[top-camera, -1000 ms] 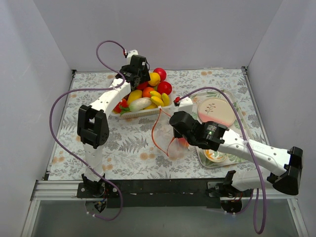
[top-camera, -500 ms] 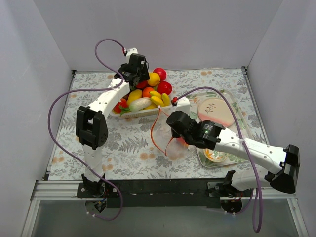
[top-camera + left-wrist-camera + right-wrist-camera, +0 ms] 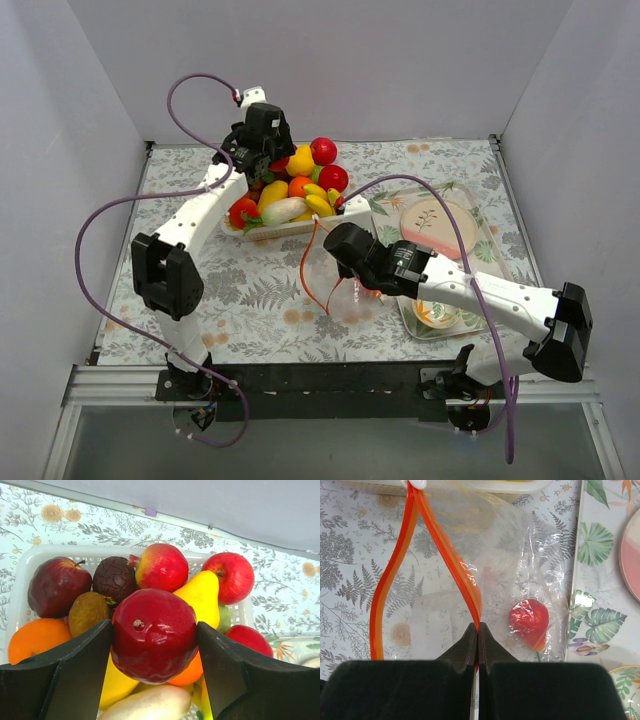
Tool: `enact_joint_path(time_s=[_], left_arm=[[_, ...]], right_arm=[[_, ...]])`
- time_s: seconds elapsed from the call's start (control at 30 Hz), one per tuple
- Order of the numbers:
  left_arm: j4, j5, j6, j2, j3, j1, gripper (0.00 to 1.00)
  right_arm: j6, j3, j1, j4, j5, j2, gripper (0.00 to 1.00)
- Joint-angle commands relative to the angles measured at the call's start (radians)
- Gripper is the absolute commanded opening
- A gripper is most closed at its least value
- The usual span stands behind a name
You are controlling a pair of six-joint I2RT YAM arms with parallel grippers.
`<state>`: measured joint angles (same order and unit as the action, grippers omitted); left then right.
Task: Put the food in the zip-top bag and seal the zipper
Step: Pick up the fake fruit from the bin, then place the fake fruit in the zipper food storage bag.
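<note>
red fruit (image 3: 529, 620) inside zip-top bag (image 3: 520, 550)

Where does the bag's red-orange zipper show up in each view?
Top external: the zipper loops at centre, just below the white basket.
Left wrist: not in it; the left pincer holds a red apple.
Right wrist: runs from top left to centre, pinched by the right pincer.
Shared landmark: the white basket.

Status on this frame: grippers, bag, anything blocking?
Left gripper shut on dark red apple, over basket. Right gripper pinching zipper; zip-top bag mouth open, one red fruit inside. Mouth unobstructed.
</note>
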<state>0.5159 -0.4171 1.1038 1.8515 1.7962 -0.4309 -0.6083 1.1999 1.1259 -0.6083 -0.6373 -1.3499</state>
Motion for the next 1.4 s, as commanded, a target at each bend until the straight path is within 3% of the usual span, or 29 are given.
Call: enact_joint_path(time_s=[0.0, 0.2, 0.47, 0.83, 1.03, 1.17, 1.23, 1.37], left_arm=[[-0.007, -0.009, -0.007, -0.142, -0.047, 0.004, 0.52], [-0.001, 0.057, 0.025, -0.247, -0.181, 0.004, 0.52], [0.019, 0.25, 0.137, -0.553, -0.454, 0.004, 0.52], [0.072, 0.497, 0.217, -0.805, -0.693, 0.003, 0.52], [-0.011, 0.635, 0.277, -0.828, -0.796, 0.001, 0.51], [-0.06, 0.627, 0.309, -0.802, -0.845, -0.057, 0.51], [-0.092, 0.618, 0.317, -0.792, -0.862, -0.08, 0.61], [-0.117, 0.597, 0.32, -0.755, -0.857, -0.117, 0.7]], right_arm=[[0.021, 0.07, -0.003, 0.048, -0.001, -0.026, 0.01], [0.03, 0.107, -0.003, 0.065, -0.002, -0.066, 0.01], [0.028, 0.125, -0.021, 0.134, 0.027, -0.138, 0.01], [0.01, 0.22, -0.04, 0.151, 0.039, -0.232, 0.01], [-0.007, 0.231, -0.044, 0.142, 0.037, -0.241, 0.01], [-0.011, 0.236, -0.044, 0.131, 0.028, -0.236, 0.01], [-0.011, 0.237, -0.044, 0.128, 0.027, -0.235, 0.01], [-0.01, 0.244, -0.043, 0.117, 0.027, -0.23, 0.01]])
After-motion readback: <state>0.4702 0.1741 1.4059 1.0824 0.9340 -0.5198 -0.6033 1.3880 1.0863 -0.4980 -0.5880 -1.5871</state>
